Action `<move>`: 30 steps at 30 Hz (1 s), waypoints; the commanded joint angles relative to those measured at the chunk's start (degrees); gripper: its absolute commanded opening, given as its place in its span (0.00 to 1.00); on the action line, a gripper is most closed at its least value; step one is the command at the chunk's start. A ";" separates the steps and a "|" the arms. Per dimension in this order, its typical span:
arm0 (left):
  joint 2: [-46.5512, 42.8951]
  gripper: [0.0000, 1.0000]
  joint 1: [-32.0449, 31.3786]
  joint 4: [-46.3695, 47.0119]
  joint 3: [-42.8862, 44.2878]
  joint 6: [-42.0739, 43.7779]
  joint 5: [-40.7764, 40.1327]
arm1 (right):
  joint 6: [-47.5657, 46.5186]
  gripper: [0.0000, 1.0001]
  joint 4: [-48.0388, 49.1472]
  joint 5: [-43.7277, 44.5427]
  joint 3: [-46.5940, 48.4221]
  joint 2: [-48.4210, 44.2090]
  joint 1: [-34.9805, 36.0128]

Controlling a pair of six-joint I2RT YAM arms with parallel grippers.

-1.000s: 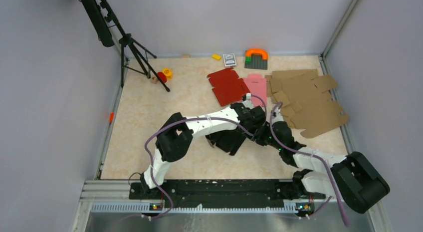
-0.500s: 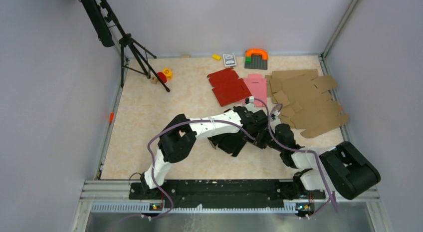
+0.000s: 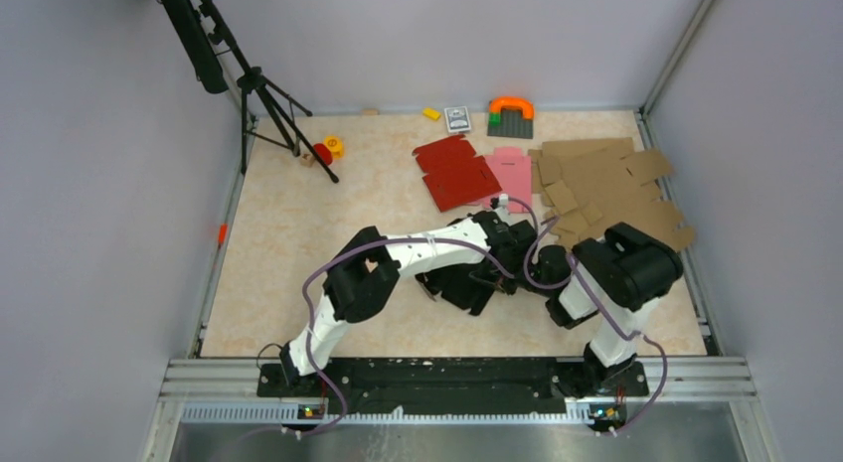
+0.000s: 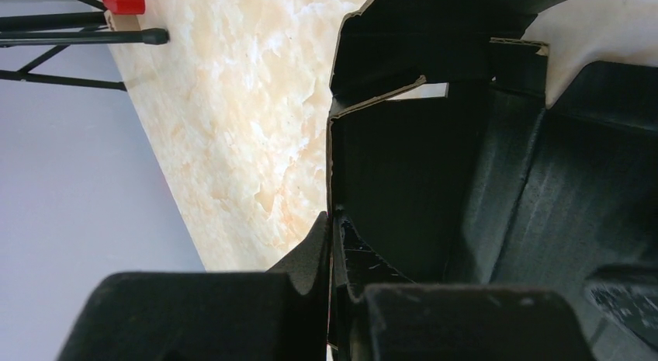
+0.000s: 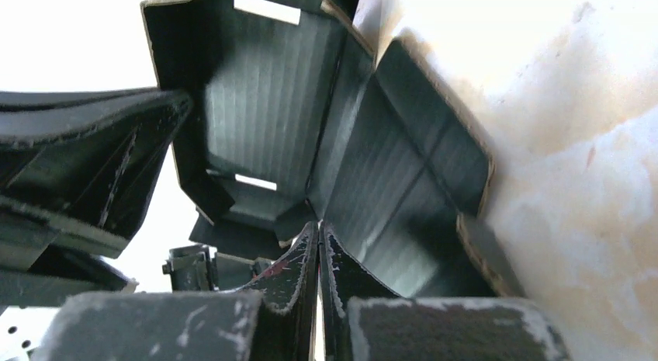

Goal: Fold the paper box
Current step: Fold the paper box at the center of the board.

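The black paper box (image 3: 459, 283) lies partly folded on the table's middle, between both wrists. My left gripper (image 3: 500, 255) is shut on one upright edge of it. In the left wrist view its jaws (image 4: 334, 225) pinch the thin black wall (image 4: 403, 167). My right gripper (image 3: 529, 275) is shut on the box from the right. In the right wrist view its fingertips (image 5: 319, 230) meet on a fold line between ribbed black panels (image 5: 271, 89). Several flaps stand up around the grip.
A red blank (image 3: 455, 170) and a pink blank (image 3: 512, 174) lie behind the arms. Brown cardboard blanks (image 3: 606, 189) are at the right. A tripod (image 3: 263, 94) stands at back left. Small toys (image 3: 510, 114) sit along the back wall.
The right arm's elbow has swung up and leftward from the near right corner toward the box. Both grippers have stayed on the box, which shifted slightly.
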 commanded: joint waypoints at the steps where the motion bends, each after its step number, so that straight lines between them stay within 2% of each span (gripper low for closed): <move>1: -1.38 0.00 -2.61 0.19 2.93 -1.92 4.06 | 4.43 0.00 12.17 -1.98 2.26 8.47 -0.46; 4: -4.02 0.00 -2.57 2.69 2.02 -1.04 9.00 | 4.60 0.00 13.92 -1.53 2.33 11.43 -0.46; 7: -7.14 0.01 -1.93 7.26 -0.41 -0.02 16.81 | 3.41 0.00 11.71 -0.86 2.31 10.70 -0.46; 10: -10.53 0.02 0.28 12.14 -4.44 -0.08 24.49 | 0.87 0.00 5.62 0.08 2.73 8.17 -0.46; 13: -14.02 0.04 2.77 14.80 -8.33 -0.86 28.01 | -1.76 0.00 -0.87 1.09 3.15 5.64 -0.46; 15: -16.42 0.08 4.49 16.81 -10.84 -0.59 30.76 | -2.95 0.00 -3.47 1.74 3.32 4.60 -0.46; 17: -18.85 0.17 5.94 18.99 -13.38 0.02 34.18 | -3.74 0.00 -5.05 1.84 3.67 4.31 -0.55; 19: -21.54 0.27 8.02 22.26 -17.48 0.21 40.31 | -4.38 0.00 -5.83 1.80 3.88 4.38 -0.59; 21: -24.51 0.34 11.59 26.22 -21.99 -0.13 48.12 | -5.10 0.00 -6.42 1.80 3.86 4.45 -0.76; 24: -29.18 0.45 19.32 36.01 -31.54 -1.36 66.36 | -5.55 0.00 -6.37 1.70 3.26 4.52 -1.34; 26: -30.11 0.49 24.81 42.63 -37.14 -3.43 79.28 | -5.79 0.00 -6.41 1.55 3.04 4.28 -1.59; 28: -30.67 0.51 27.70 47.05 -40.66 -4.79 85.99 | -6.12 0.00 -7.14 1.60 3.09 3.87 -1.69; 30: -31.44 0.53 28.45 49.51 -42.30 -5.25 88.90 | -6.64 0.00 -8.08 1.67 3.36 3.30 -1.71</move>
